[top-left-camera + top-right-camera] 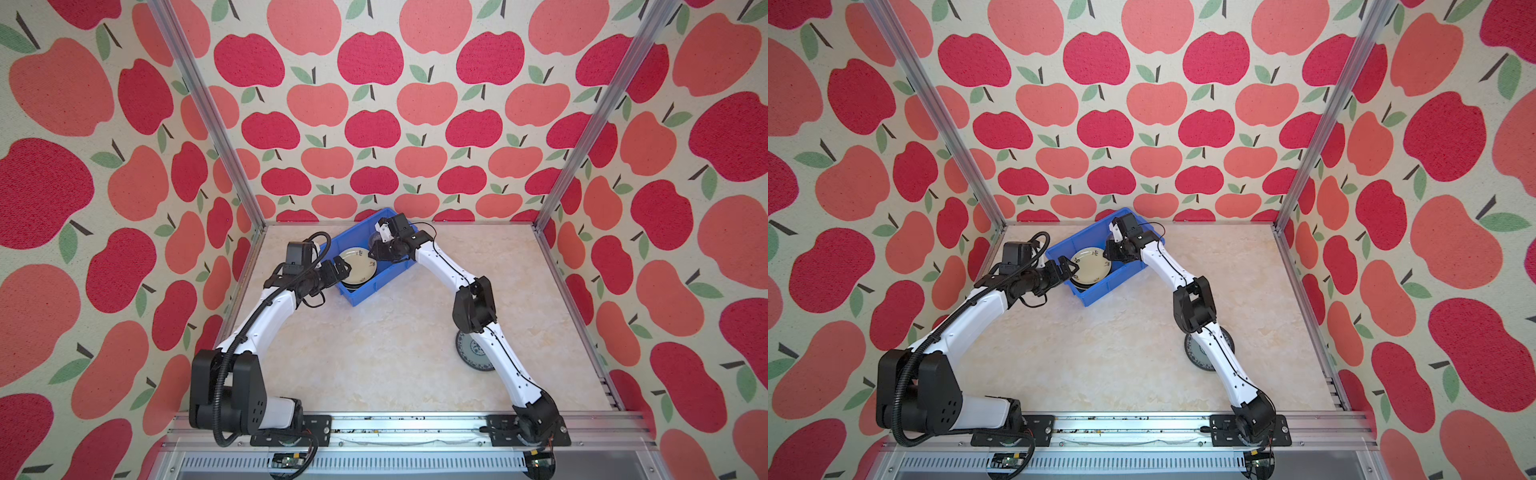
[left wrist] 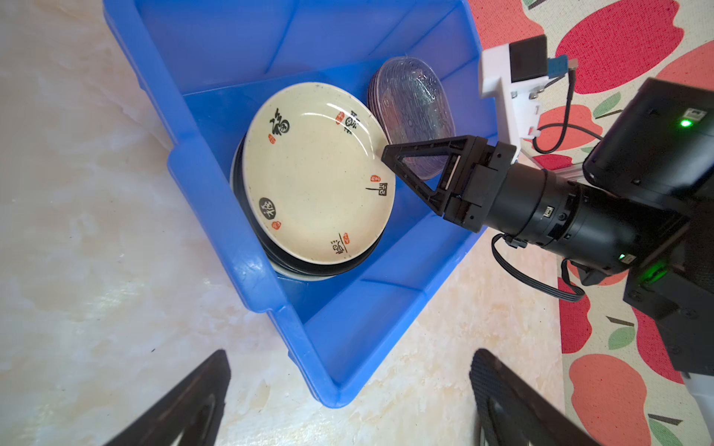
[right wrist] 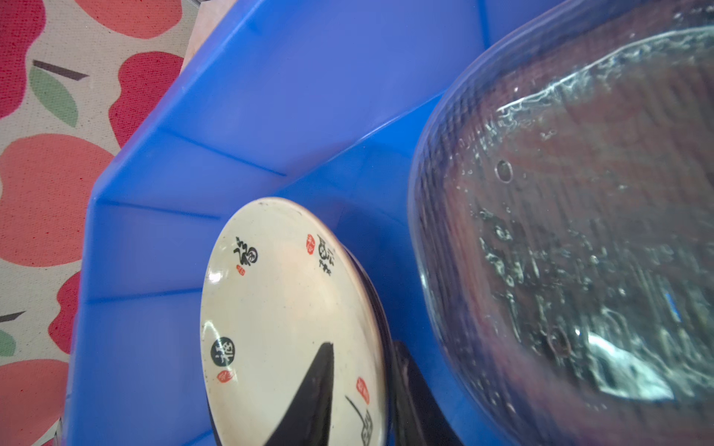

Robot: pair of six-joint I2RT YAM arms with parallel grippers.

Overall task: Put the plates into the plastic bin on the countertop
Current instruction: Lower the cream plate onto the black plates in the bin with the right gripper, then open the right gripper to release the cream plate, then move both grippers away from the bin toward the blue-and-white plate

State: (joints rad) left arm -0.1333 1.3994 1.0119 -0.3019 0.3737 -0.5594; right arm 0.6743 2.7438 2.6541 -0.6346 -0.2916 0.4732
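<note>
The blue plastic bin [image 1: 361, 297] [image 1: 1092, 297] stands askew at the back of the countertop [image 1: 374, 353]. Inside it a cream plate [image 2: 313, 173] [image 3: 270, 309] lies on top of black plates [image 2: 266, 247], with a stack of clear glass plates [image 2: 413, 104] [image 3: 579, 231] beside it. My right gripper [image 3: 363, 347] [image 1: 374, 253] straddles the cream plate's rim, jaws a little apart, one finger over the plate's face. My left gripper [image 2: 349, 353] [image 1: 340, 266] hangs wide open and empty just outside the bin's corner. A blue-white patterned plate [image 1: 473, 353] [image 1: 1200, 353] lies on the countertop, partly hidden under my right arm.
Apple-patterned walls [image 1: 374, 124] close in the back and both sides, and aluminium framing [image 1: 582, 291] edges the counter. The bin's far end almost touches the back wall. My right forearm [image 1: 449, 266] crosses the bin's right rim.
</note>
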